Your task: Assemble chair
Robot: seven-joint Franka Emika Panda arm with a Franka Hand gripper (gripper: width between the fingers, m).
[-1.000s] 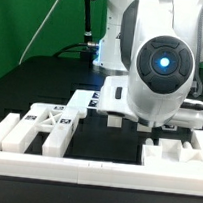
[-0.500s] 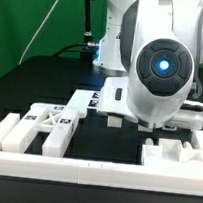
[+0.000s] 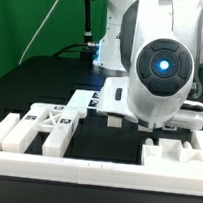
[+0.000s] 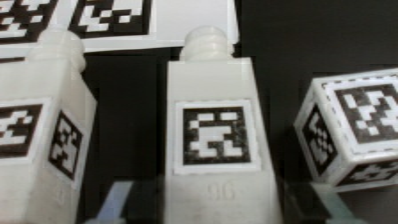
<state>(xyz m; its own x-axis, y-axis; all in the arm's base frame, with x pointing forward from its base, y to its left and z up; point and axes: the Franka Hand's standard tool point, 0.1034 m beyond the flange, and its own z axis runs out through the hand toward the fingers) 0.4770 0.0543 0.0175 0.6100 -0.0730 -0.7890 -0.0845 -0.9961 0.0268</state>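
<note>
White plastic middle leg (image 4: pixel 214 130) sits clenched between the gripper (image 4: pixel 192 208) jaws, another leg (image 4: pixel 45 120) just beside it. The grip probably readies lifting it clear for assembly.

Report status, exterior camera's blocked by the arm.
Gripper shut on middle white blocky plastic chair leg. Similar white leg and tagged white block close alongside.

White chair parts (image 3: pixel 52 120) look like smooth, matt plastic. The counter (image 3: pixel 41 79) is matt black; the robot shell (image 3: pixel 140 98) is glossy.
</note>
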